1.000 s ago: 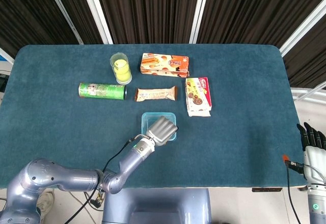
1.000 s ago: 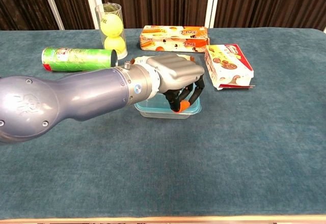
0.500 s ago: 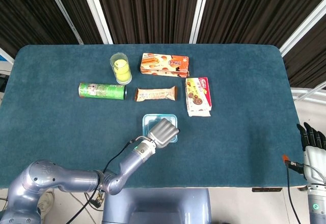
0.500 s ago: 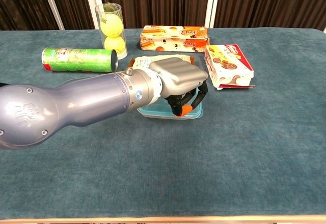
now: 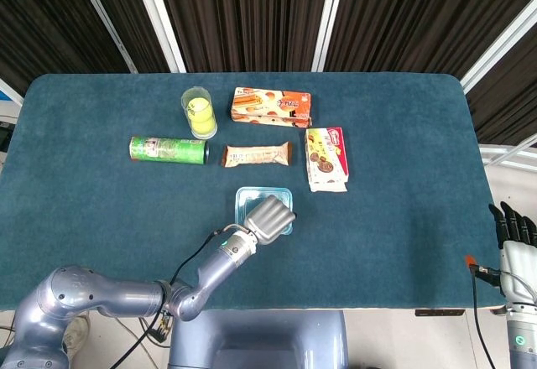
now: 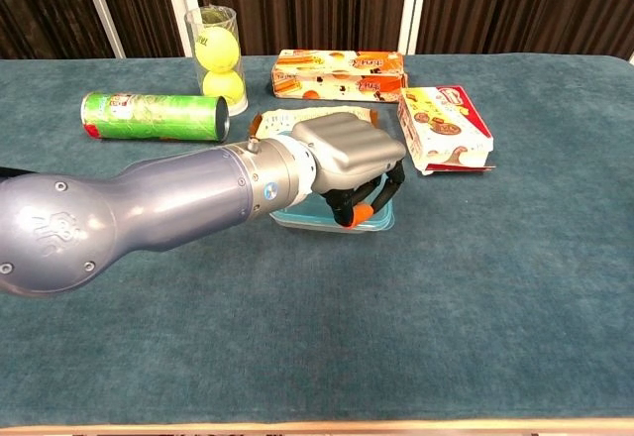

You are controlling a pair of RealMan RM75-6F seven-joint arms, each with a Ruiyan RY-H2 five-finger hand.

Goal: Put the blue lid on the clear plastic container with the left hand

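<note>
Blue lid (image 5: 256,198) lies directly under the left robot hand (image 5: 268,219).

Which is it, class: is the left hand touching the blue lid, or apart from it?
Touching. In the chest view the left hand's fingertips press down on the blue lid.

Left arm (image 6: 129,213): smooth silver-grey rounded housings, small screws, an embossed logo, a round blue-and-white badge at the wrist. Left hand (image 6: 347,154): ribbed silver back, black fingers (image 6: 342,198), orange pads. Right hand (image 5: 513,226), at 4 o'clock: black fingers, pale grey wrist, black cable.
</note>
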